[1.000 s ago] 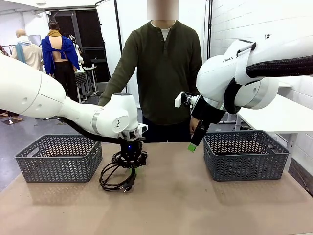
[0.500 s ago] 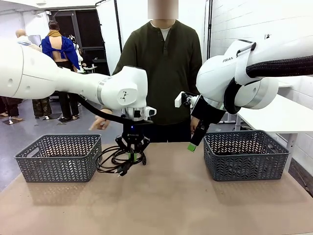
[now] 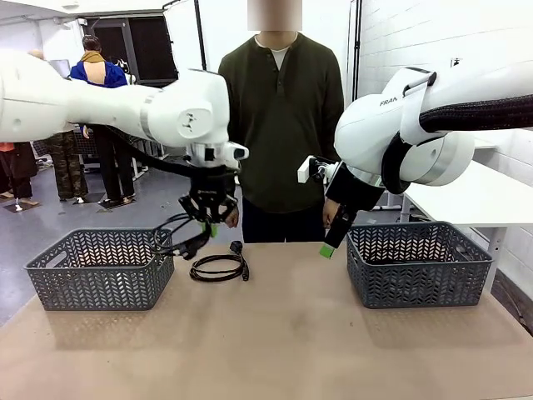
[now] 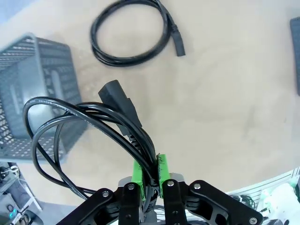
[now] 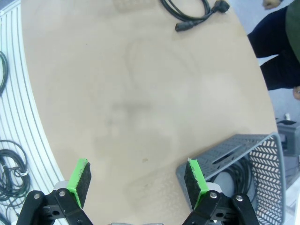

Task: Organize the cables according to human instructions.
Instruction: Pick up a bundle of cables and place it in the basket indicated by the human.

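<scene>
Left grey basket (image 3: pixel 100 267): stands at the table's left edge, position unchanged.

Left gripper (image 3: pixel 208 223): a second ago it sat low on the table over a heap of cord. It has since risen and swung toward the left basket. The left wrist view shows the green pads (image 4: pixel 137 171) clenched on several strands of one coiled cable (image 4: pixel 84 117), which hangs clear of the table beside the basket's near corner.

Second cable (image 3: pixel 218 268): left behind by the lift, it lies flat on the tabletop as a loose coil, just right of the left basket. The heap has therefore been separated and one coil remains to be sorted.

Person (image 3: pixel 283 125): stands at the far side, centre.

Right gripper (image 3: pixel 329 246): has not moved, jaws spread wide and holding nothing, hovering beside the right grey basket (image 3: pixel 416 262). Dark cord loops (image 5: pixel 234 180) already lie inside that basket.

Judgement: the held coil appears bound for the left basket. Dangling loops could catch on its rim.
</scene>
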Controlling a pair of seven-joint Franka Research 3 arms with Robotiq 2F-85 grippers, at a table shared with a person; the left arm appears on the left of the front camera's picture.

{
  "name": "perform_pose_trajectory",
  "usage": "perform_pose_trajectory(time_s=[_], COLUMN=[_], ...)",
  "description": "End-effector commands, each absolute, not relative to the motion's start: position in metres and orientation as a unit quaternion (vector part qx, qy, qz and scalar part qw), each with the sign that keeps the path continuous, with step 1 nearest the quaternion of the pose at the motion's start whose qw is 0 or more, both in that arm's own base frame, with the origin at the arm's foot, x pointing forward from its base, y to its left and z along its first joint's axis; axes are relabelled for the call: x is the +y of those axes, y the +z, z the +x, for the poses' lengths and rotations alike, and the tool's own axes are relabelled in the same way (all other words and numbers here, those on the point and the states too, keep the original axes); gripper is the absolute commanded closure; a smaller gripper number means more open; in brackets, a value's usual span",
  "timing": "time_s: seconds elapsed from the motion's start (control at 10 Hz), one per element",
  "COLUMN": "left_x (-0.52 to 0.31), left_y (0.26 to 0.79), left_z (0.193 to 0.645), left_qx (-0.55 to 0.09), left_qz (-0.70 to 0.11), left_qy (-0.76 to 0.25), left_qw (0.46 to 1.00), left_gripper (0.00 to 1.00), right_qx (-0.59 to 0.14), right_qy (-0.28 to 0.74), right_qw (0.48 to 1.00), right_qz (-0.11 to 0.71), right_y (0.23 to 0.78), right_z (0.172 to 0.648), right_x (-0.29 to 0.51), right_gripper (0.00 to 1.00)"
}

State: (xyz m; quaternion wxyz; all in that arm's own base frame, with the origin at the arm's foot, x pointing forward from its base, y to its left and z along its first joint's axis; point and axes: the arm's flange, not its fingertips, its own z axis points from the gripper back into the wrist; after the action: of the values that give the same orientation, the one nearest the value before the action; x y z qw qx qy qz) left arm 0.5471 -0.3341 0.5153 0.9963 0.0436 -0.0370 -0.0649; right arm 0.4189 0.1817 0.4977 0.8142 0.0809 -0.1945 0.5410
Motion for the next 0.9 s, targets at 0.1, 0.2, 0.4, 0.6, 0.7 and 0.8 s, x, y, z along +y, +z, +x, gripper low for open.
perform_pose_trajectory(time_s=[0.1, 0.2, 0.4, 0.6, 0.7, 0.8], left_x=[-0.281, -0.261, -0.222, -0.188, -0.171, -0.159], left_y=[0.542, 0.546, 0.544, 0.541, 0.538, 0.534], left_z=[0.530, 0.529, 0.532, 0.538, 0.543, 0.547], left_qx=[-0.047, -0.043, -0.052, -0.064, -0.063, -0.060], left_qz=[0.050, 0.048, 0.043, 0.024, 0.017, 0.009], left_qy=[-0.085, -0.109, -0.122, -0.117, -0.108, -0.099], left_qw=[0.994, 0.992, 0.990, 0.991, 0.992, 0.993], left_gripper=[1.00, 1.00, 1.00, 1.00, 1.00, 1.00], right_qx=[-0.195, -0.195, -0.195, -0.195, -0.195, -0.195], right_qy=[0.540, 0.540, 0.540, 0.540, 0.540, 0.540], right_qw=[0.815, 0.815, 0.815, 0.815, 0.815, 0.815], right_qz=[0.079, 0.079, 0.079, 0.079, 0.079, 0.079], right_y=[0.497, 0.497, 0.497, 0.497, 0.497, 0.497], right_z=[0.419, 0.419, 0.419, 0.419, 0.419, 0.419], right_x=[0.181, 0.181, 0.181, 0.181, 0.181, 0.181], right_gripper=[0.00, 0.00, 0.00, 0.00, 0.00, 0.00])
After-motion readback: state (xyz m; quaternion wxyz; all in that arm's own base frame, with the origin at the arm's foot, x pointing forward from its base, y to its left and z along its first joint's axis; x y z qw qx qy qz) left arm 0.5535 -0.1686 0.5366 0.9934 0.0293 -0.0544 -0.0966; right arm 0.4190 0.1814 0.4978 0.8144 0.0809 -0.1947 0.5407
